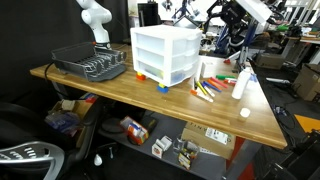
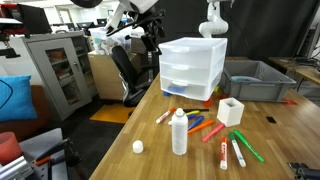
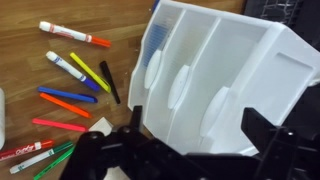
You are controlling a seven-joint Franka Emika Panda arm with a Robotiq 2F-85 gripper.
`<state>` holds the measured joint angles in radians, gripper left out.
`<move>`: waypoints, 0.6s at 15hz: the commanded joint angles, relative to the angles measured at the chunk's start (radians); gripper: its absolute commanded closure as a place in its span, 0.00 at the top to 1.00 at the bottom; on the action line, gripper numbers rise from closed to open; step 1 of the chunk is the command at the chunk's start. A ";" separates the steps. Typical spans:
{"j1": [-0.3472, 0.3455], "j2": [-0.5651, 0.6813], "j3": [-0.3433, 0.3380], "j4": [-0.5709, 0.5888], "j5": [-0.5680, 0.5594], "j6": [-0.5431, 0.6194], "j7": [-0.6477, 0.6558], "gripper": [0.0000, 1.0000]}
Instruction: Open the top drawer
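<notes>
- The top drawer (image 1: pixel 165 40) sits flush with the two drawers below it in the white drawer unit (image 1: pixel 166 55), which stands towards the back of the desk (image 1: pixel 120 92). Both exterior views (image 2: pixel 188 52) show it fully shut, so I judge the opening not yet begun.
- In the wrist view the fingers (image 3: pixel 268 140) are spread wide and hold nothing. The dark tips frame the bottom of the picture with the unit's front between them.
- They touch nothing. The top drawer's handle (image 3: pixel 215 106) (I take it to be the largest of the three curved grips, since it lies farthest from the desk surface) is apart from both tips.
- As I read it, the whole job is left: bring the fingers to that handle, close on it or hook it, and pull the drawer straight out.
- Only the wrist view shows clearly how the fingers line up with the handles. It also shows the markers (image 3: pixel 70 70) lying loose on the desk just beside the unit's base.
- Only the exterior views show the wider layout. The arm (image 1: pixel 243 12) is high and off to one side of the unit, and a dark dish rack (image 1: pixel 90 65) is on one flank.
- A white bottle (image 2: pixel 179 132) stands among the markers, well clear of the drawer's path.
- At their size, the exterior views do not show how the fingers are set; the wrist view settles that.
</notes>
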<state>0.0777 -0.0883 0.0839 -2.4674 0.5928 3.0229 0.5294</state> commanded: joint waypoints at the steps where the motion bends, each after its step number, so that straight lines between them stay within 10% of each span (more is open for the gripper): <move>1: 0.012 -0.001 0.007 -0.008 0.036 0.034 0.003 1.00; 6: 0.019 -0.002 0.006 -0.012 0.062 0.055 0.004 1.00; 9: 0.131 -0.002 -0.028 0.064 0.323 0.110 -0.211 1.00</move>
<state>0.1260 -0.0915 0.0847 -2.4569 0.7265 3.0940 0.4801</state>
